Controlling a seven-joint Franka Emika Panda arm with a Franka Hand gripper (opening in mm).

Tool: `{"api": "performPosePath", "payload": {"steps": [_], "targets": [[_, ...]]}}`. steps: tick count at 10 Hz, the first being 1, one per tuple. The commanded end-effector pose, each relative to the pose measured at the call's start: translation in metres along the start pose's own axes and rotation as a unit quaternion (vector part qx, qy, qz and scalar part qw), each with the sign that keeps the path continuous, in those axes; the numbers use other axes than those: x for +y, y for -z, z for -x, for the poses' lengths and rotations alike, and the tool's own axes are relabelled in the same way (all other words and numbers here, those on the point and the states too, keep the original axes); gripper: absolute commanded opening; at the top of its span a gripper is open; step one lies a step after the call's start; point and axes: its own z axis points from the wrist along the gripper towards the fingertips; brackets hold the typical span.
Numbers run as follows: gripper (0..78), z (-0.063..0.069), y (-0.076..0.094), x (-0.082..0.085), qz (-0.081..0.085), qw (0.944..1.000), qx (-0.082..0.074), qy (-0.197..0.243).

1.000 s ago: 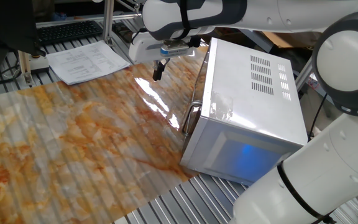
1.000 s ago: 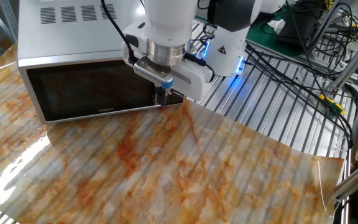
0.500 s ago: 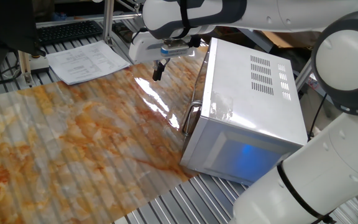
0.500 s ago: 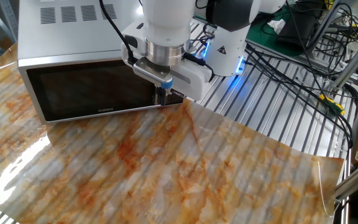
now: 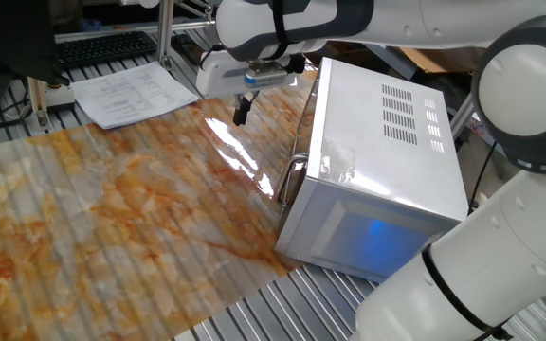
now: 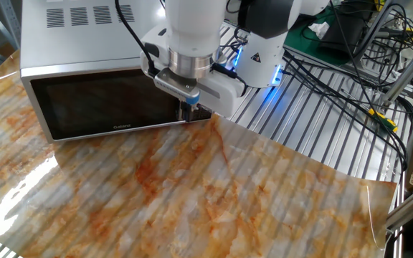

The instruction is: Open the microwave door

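The white microwave [image 5: 377, 161] stands at the table's right side. Its door [image 6: 106, 106], with a dark window, is closed. The curved silver handle [image 5: 292, 180] shows in one fixed view; in the other it is hidden behind my gripper. My gripper [image 5: 242, 109] hangs in front of the door, apart from it and above the table. In the other fixed view my gripper [image 6: 187, 111] is seen before the door's right end. Its dark fingers look pressed together and hold nothing.
A marbled orange mat [image 5: 112, 208] covers the table. Papers [image 5: 131, 95] and a keyboard [image 5: 102, 47] lie at the back left. My arm's base [image 6: 264, 64] and cables [image 6: 350, 64] stand to the right of the microwave.
The gripper has shifted only very slightly. The door has not moved.
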Motion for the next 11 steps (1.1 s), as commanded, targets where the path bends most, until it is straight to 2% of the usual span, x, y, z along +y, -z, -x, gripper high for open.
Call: {"api": "performPosePath", "payload": {"steps": [1,4,5,6,9,11], "targets": [[0.0,0.0004,-0.0168,-0.0032,-0.001,1.0000,0.002,-0.008],[0.0,0.0003,-0.0174,-0.0034,-0.005,0.9998,0.009,-0.015],[0.0,0.0003,-0.0175,-0.0034,-0.005,0.9996,0.020,-0.020],[0.0,0.0003,-0.0175,-0.0034,-0.005,0.9995,0.024,-0.022],[0.0,0.0003,-0.0175,-0.0034,0.000,0.9995,0.026,-0.016],[0.0,0.0002,-0.0175,-0.0034,-0.002,0.9993,0.026,-0.027]]}}
